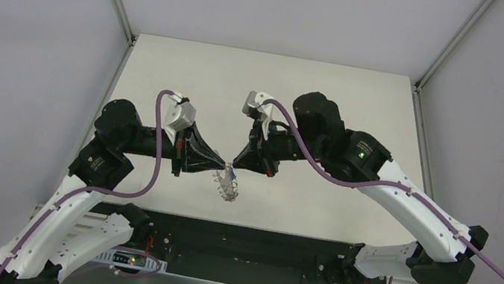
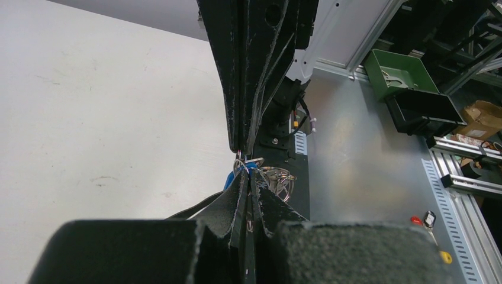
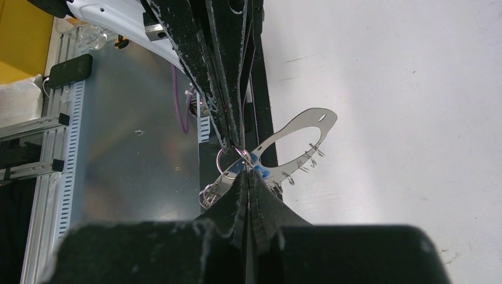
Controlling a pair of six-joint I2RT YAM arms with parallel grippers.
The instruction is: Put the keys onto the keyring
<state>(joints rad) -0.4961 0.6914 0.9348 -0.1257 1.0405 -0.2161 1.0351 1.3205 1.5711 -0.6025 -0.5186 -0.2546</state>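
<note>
The keyring point(image 1: 229, 191), a thin silvery ring lined with small metal loops, hangs in the air between my two gripper tips above the table's near edge. It also shows in the right wrist view point(image 3: 308, 121). The key point(image 1: 230, 177), a tiny bright-blue piece, sits at the ring's top, right at the fingertips point(image 3: 260, 170) point(image 2: 232, 176). My left gripper point(image 1: 224, 165) point(image 2: 248, 177) is shut and pinches the ring's small loops. My right gripper point(image 1: 235, 164) point(image 3: 247, 174) is shut tip to tip against it, on the blue key. Exactly what each pad touches is hidden.
The white table point(image 1: 330, 101) stretches behind the grippers. A black strip point(image 1: 257, 241) runs along its near edge with a metal shelf beyond. A green bin point(image 2: 399, 71) and a black bin point(image 2: 420, 112) stand off the table.
</note>
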